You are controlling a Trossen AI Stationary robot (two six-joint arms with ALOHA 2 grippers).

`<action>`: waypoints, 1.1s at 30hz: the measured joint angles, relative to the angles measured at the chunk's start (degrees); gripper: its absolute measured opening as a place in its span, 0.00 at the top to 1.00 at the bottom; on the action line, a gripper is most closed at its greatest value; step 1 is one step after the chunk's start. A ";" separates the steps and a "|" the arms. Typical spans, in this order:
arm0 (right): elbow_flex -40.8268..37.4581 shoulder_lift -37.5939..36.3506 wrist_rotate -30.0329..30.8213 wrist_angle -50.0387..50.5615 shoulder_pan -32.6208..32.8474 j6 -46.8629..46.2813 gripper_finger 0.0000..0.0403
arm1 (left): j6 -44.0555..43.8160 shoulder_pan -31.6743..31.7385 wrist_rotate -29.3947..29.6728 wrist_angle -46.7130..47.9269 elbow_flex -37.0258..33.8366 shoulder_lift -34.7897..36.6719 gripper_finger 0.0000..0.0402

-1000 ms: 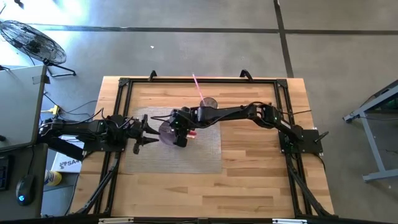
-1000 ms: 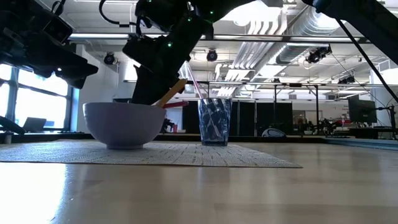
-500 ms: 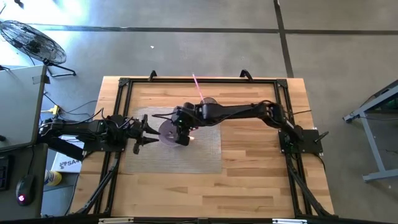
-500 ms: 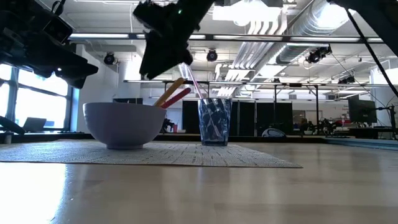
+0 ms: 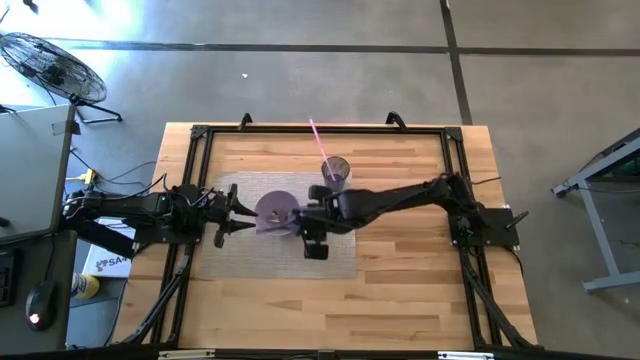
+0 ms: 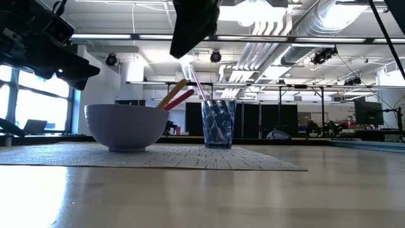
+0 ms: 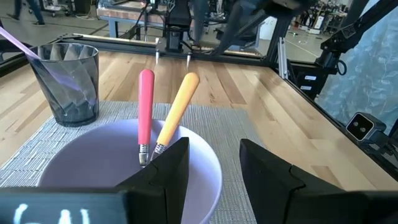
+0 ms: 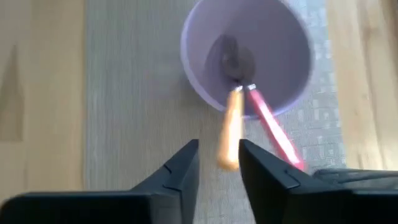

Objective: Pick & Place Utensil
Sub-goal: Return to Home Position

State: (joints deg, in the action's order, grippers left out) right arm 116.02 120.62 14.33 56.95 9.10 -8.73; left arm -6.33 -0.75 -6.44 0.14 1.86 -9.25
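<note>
The right gripper [image 8: 218,152] hung with jaws spread and empty, and just ahead of them the yellow spoon [image 8: 231,124] and pink fork [image 8: 268,124] leaned handles-out in the purple bowl [image 8: 283,56]. Farther off, to one side, the blue cup [image 5: 336,172] held the red straw [image 5: 319,136]. The left gripper [image 7: 214,152] waited, jaws spread, at the bowl's far rim. All placing looked done, with only parking the right arm left.

High cam straight down, low cam table-level, wrist cams close, all share bowl [image 5: 268,210]
</note>
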 joint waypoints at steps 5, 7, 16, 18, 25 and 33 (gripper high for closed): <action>-2.59 -0.11 1.59 0.22 1.75 -0.09 0.88 | 0.00 0.00 0.02 0.00 0.01 0.00 0.65; -4.06 -0.62 1.67 -0.16 1.84 -0.20 0.96 | 0.00 0.00 0.00 0.00 0.00 0.01 0.65; -22.82 -12.68 -1.12 -18.50 1.84 -0.24 0.98 | 0.00 -0.01 0.02 0.00 0.01 0.01 0.65; -30.13 -18.00 -2.03 -24.97 1.94 -0.24 0.99 | 0.00 0.00 0.02 0.00 0.01 -0.01 0.65; -55.51 -41.14 -2.65 -45.47 3.77 -0.16 0.98 | 0.00 -0.01 0.00 0.00 0.00 0.00 0.65; -74.06 -67.68 -0.29 -49.73 4.81 -1.52 0.99 | 0.00 0.00 0.02 0.00 0.00 0.01 0.65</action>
State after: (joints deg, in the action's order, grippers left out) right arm 41.96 52.94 14.04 7.22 13.91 -10.25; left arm -6.33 -0.75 -6.42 0.14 1.85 -9.24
